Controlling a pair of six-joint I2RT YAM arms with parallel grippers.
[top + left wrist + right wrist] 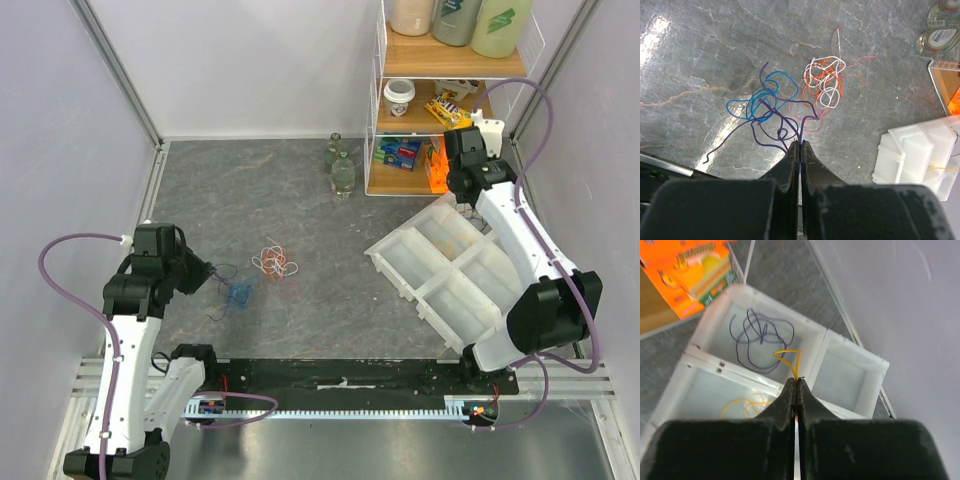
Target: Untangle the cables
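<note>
My left gripper (pixel 800 143) is shut on a purple cable (pixel 774 131) that runs out from the fingertips into a blue cable loop (pixel 760 100). An orange and white tangle (pixel 824 82) with thin red strands lies just beyond; it also shows in the top view (pixel 274 263), right of the blue loop (pixel 240 293) and left gripper (pixel 207 272). My right gripper (pixel 796 381) is shut on a yellow cable (pixel 788 357) above the white divided tray (pixel 820 342). A dark purple cable (pixel 757 342) lies in one compartment, yellow loops (pixel 742 407) in another. In the top view the right gripper (pixel 466 205) is at the tray's far corner.
The white tray (pixel 400 262) sits tilted at the right. A wire shelf (pixel 445 110) with snack packs, a cup and bottles stands at the back right. Two glass bottles (pixel 341 172) stand on the grey tabletop beside it. A rail with dark wiring (pixel 330 385) runs along the near edge.
</note>
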